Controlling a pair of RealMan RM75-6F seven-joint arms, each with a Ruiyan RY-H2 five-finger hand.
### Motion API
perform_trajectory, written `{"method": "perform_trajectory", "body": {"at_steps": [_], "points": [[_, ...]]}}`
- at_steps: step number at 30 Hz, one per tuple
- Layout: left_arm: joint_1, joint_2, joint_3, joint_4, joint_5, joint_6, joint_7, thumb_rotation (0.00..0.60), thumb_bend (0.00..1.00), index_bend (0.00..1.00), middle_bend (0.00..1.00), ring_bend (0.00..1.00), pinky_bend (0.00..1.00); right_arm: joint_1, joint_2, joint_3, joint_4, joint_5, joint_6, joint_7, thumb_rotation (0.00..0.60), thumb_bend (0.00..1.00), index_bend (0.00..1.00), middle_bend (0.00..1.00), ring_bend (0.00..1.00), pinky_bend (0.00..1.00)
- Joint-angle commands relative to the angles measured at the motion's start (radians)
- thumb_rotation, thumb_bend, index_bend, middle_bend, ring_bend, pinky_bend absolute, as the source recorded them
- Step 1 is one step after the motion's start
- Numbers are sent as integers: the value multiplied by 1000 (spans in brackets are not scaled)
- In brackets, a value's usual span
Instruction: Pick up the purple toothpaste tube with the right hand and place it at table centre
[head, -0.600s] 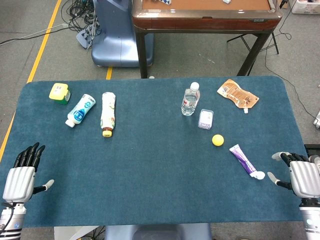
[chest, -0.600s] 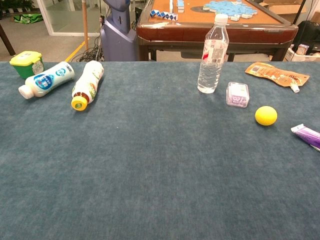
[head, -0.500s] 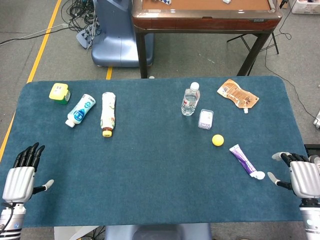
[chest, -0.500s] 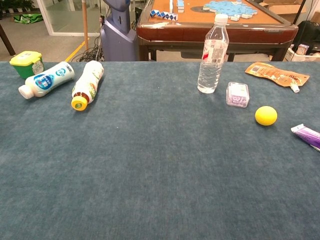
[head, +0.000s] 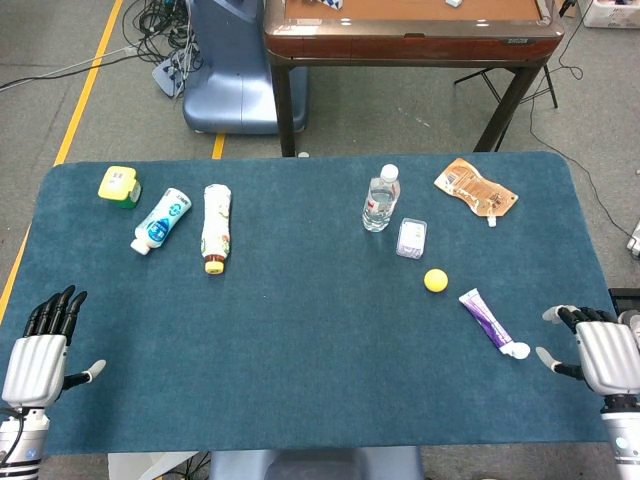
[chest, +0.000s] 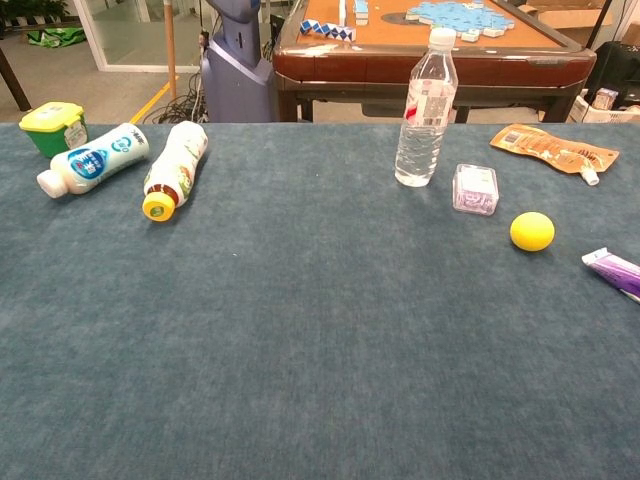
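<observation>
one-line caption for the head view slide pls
Right hand open beside the purple toothpaste tube, not yet touching it; left hand open.

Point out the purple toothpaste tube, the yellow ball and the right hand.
purple toothpaste tube (head: 486, 319), head view, middle of its body.
yellow ball (head: 434, 280), head view, its centre.
right hand (head: 596, 354), head view, back of the palm.

A blue cloth-covered surface (head: 300, 330) stands on a grey floor (head: 400, 120). Beyond its far edge sits a brown wooden table (head: 410, 40) on dark legs, with a blue-grey machine base (head: 230, 70) to its left. A yellow floor line (head: 85, 90) and tangled cables (head: 160, 20) lie far left.
</observation>
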Motion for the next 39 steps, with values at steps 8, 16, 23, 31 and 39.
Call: {"method": "perform_trajectory", "body": {"at_steps": [8,16,23,31,39], "points": [[-5,-5,2,-5,6,-8,6,600,88,0,0,5,57,91,66,-24,1,81,-219,-66,600,251,340,387,260,314],[-12,-10,1,1,-1,-22,7,600,88,0,0,5,56,138,33,-36,62,121,-325,-57,600,251,330,380,260,314],[-16,-19,2,1,-6,-31,18,600,88,0,0,5,57,159,-6,-53,123,130,-384,-31,600,250,330,377,260,314],[-18,-16,4,-11,-1,-31,32,600,88,0,0,5,57,165,-56,-79,185,108,-420,29,600,251,330,376,260,314],[-20,-16,3,-16,-4,-34,36,600,88,0,0,5,57,156,-98,-94,219,74,-407,93,600,252,330,349,260,314]]}}
